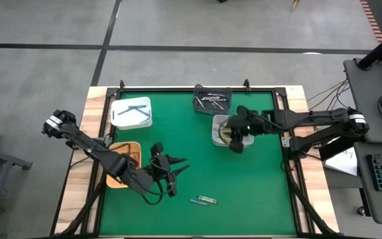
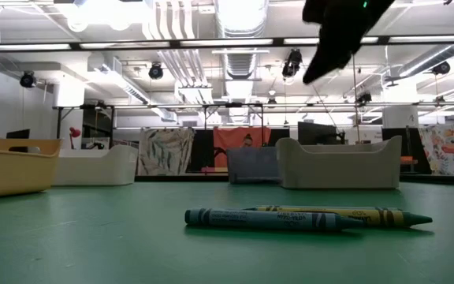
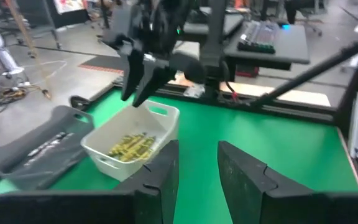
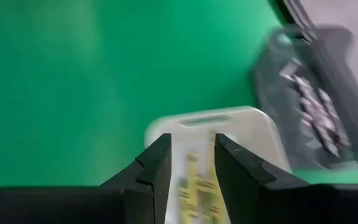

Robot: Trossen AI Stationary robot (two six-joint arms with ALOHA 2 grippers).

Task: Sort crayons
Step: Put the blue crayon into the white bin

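Two crayons lie side by side on the green table near its front edge: a blue-green one (image 2: 266,219) and a yellow-green one (image 2: 333,214) just behind it; in the high view the pair (image 1: 204,200) shows small. More yellow crayons (image 3: 131,146) lie in a white bin (image 1: 219,124). My right gripper (image 4: 191,163) hangs open above that bin, clear of it, nothing between its fingers. My left gripper (image 3: 197,168) is open and empty at the table's left middle (image 1: 180,164), raised off the mat and pointing toward the bin.
A dark grey tray (image 1: 212,99) with pale crayons stands at the far edge next to the white bin. A white tray (image 1: 131,111) sits far left, a tan tray (image 1: 126,159) at the left under my left arm. Bare green mat surrounds the two loose crayons.
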